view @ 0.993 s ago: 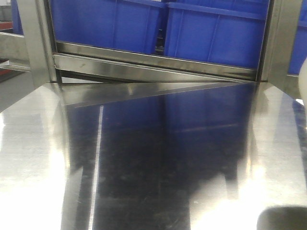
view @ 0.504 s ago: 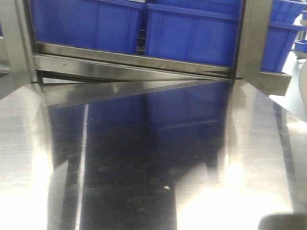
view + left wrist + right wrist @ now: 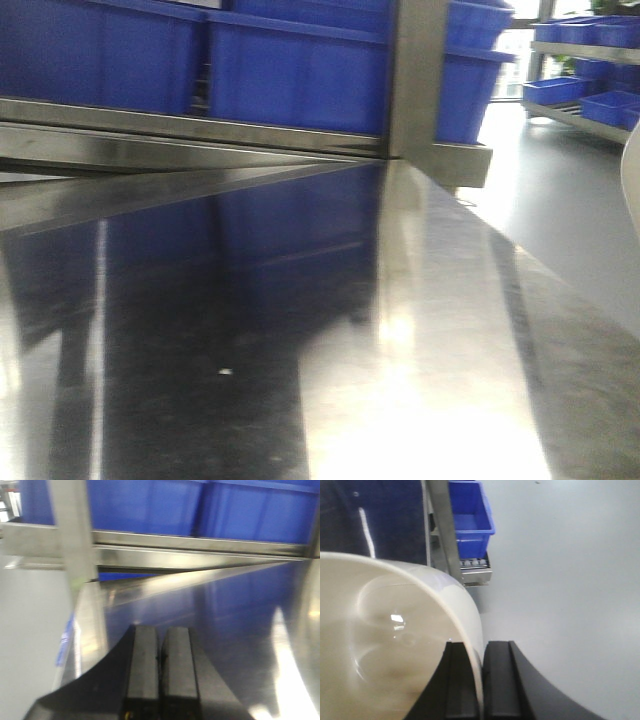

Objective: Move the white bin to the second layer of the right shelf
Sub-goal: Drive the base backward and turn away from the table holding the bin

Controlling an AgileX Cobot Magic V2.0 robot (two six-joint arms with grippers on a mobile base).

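Note:
The white bin [image 3: 380,645] fills the lower left of the right wrist view, glossy and cream, with its mouth toward the camera. My right gripper [image 3: 481,645] is shut on its rim, one finger inside the wall and one outside, and holds it above the grey floor. A white sliver [image 3: 633,170] at the right edge of the front view looks like its wall. My left gripper [image 3: 161,629] is shut and empty over the mirror-like steel tabletop [image 3: 225,620]. A rack level with small white rollers [image 3: 472,562] shows beyond the bin under a blue crate [image 3: 469,515].
Blue crates [image 3: 290,70] stand in a row on the steel rack behind the tabletop [image 3: 420,330]. A steel post [image 3: 415,80] rises at its corner. Another shelf with blue crates [image 3: 585,60] stands far right, across open grey floor [image 3: 570,190].
The front view has swung to the right: the steel post and crates have slid left in the picture, and the floor and far shelf have come into view. The dark shape at the bottom right is gone.

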